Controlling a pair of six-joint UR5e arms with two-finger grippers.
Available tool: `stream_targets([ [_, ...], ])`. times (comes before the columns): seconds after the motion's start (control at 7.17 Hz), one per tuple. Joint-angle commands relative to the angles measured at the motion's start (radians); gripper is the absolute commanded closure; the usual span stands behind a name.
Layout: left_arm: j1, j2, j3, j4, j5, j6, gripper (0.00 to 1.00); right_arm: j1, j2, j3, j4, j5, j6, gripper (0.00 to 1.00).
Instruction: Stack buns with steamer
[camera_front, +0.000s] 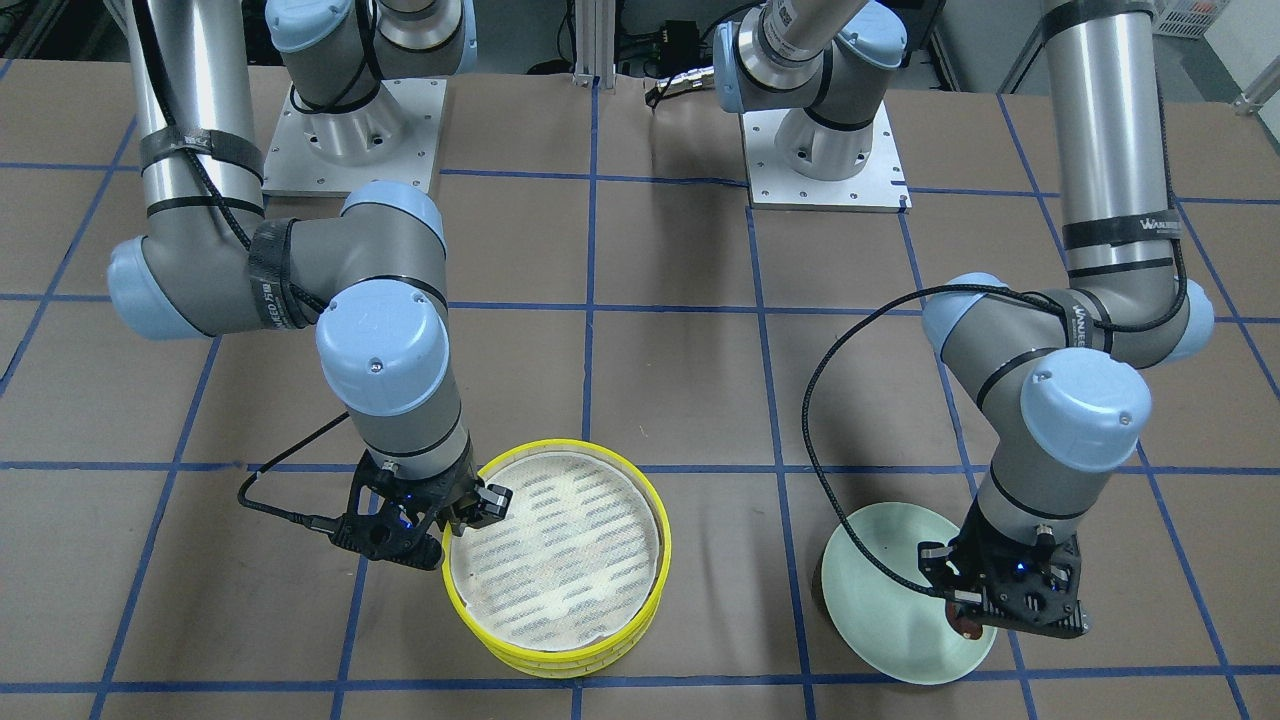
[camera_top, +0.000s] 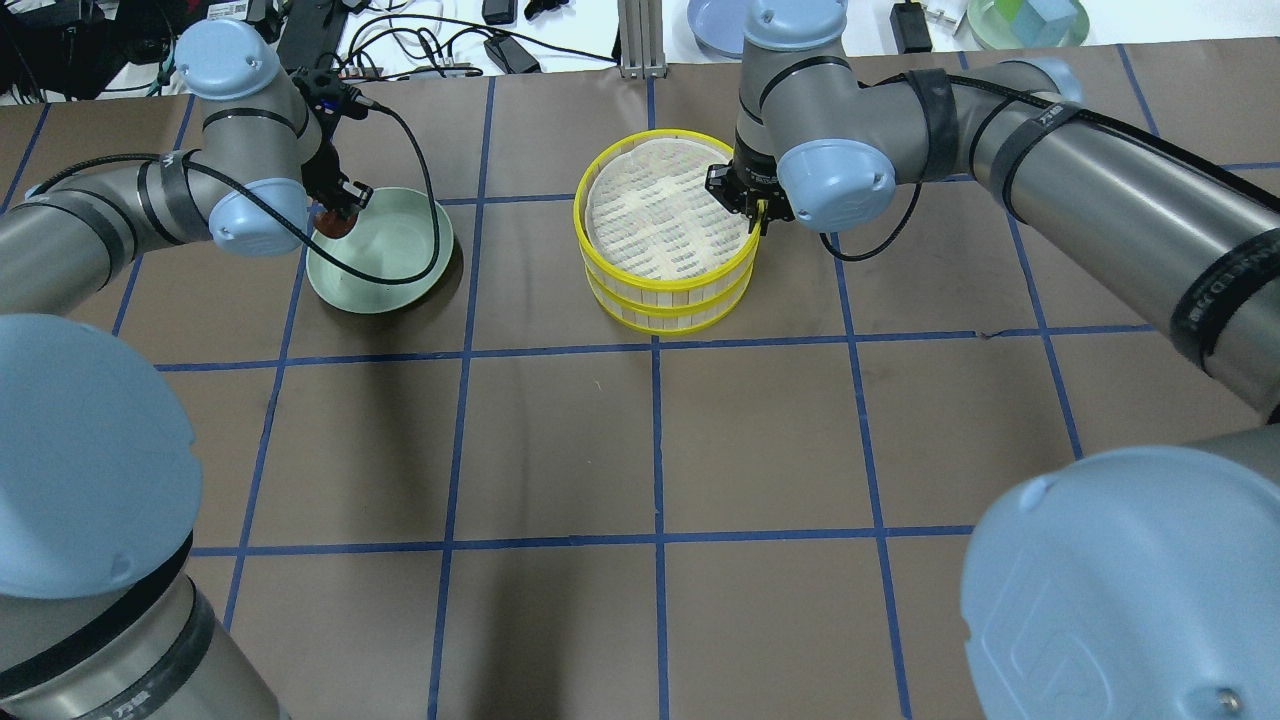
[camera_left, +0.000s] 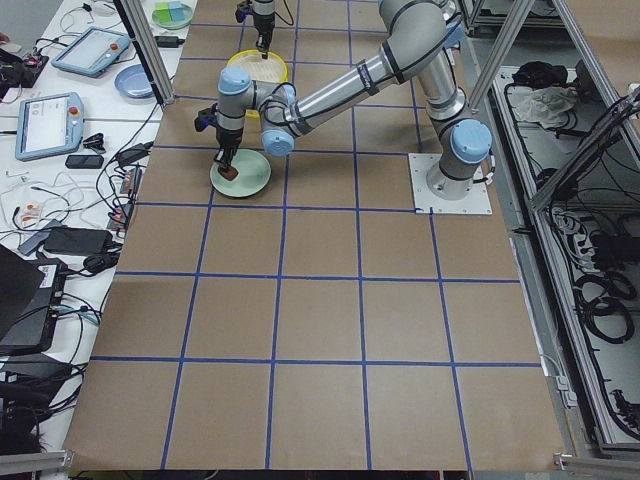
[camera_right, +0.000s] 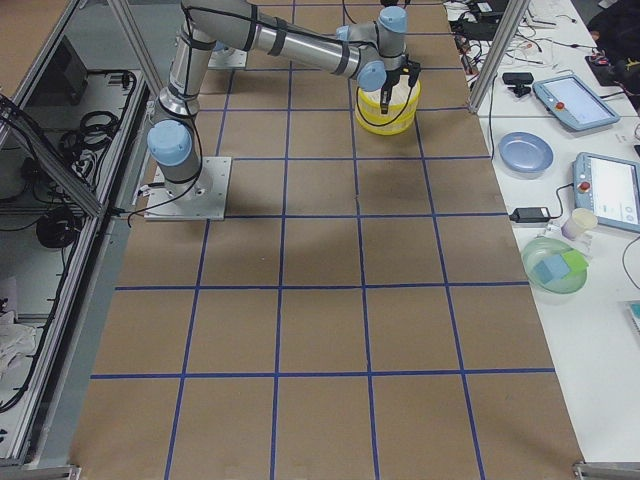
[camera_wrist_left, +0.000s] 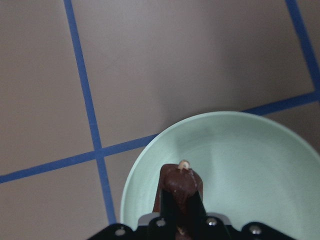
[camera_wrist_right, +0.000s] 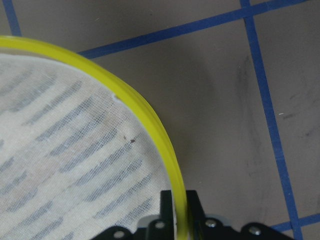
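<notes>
Two yellow-rimmed steamer trays are stacked, the upper tray (camera_top: 660, 133) (camera_front: 560, 443) on the lower tray (camera_top: 665, 318) (camera_front: 570, 668). The upper mesh floor is bare. My right gripper (camera_top: 757, 215) (camera_front: 455, 520) is shut on the upper tray's yellow rim (camera_wrist_right: 165, 150). My left gripper (camera_top: 335, 215) (camera_front: 965, 610) is shut on the dark reddish-brown bun (camera_wrist_left: 181, 182) (camera_front: 966, 626), over the edge of the pale green plate (camera_top: 390, 260) (camera_wrist_left: 250, 160). The pale cream bun is out of view.
Blue tape lines grid the brown table. The arm bases (camera_front: 825, 150) stand at the robot's side. A side bench beyond the table holds a blue dish (camera_top: 715, 25), cables and tablets. The left arm's cable (camera_top: 420, 170) hangs over the green plate.
</notes>
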Motion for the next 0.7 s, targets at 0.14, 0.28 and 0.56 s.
stream_targets([
  [0.14,-0.079,0.091,0.002,-0.006,-0.231,-0.482,1.0,-0.004,0.001,0.0,-0.061,0.004,-0.002,0.0],
  [0.28,-0.126,0.1,0.004,0.002,-0.256,-0.625,1.0,-0.027,-0.016,-0.005,-0.064,0.056,-0.066,0.0],
  [0.56,-0.195,0.098,0.002,0.008,-0.359,-0.9,1.0,-0.123,-0.121,-0.007,0.07,0.095,-0.25,0.0],
])
